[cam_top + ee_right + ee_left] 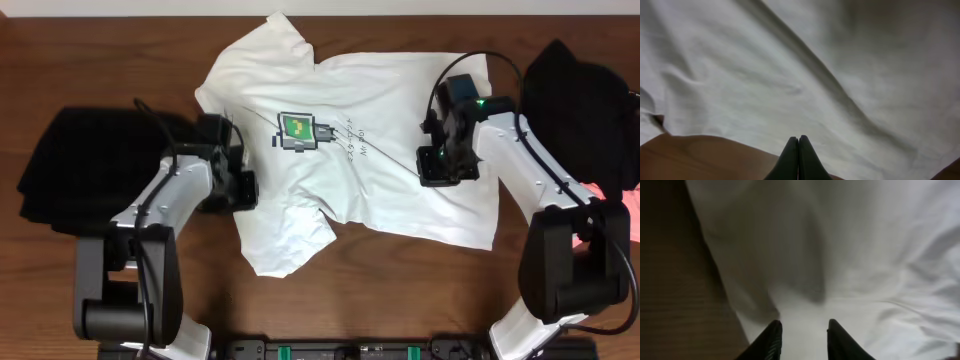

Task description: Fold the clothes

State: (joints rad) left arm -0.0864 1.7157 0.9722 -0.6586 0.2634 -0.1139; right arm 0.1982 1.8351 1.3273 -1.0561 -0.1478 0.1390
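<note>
Fabric of a white short-sleeved T-shirt (380, 130) with a green pixel-robot print lies spread on the brown wooden table (120, 40), between a black folded garment (70, 165) and a black crumpled garment (580, 95). The left gripper (802, 330) is at the shirt's left edge, jaws narrowly apart. The right gripper (798, 142) is over its right side, jaws pressed together.

We saw a robotics test bench: two robot arms (165, 195) mounted at a wooden table (400, 290), garment piles (70, 165) alongside.

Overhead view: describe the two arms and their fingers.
The left arm and right arm have white links, black joints and black bases. Black cables loop near each wrist; a green light glows on the right one. The fingers are black and tapered.
</note>
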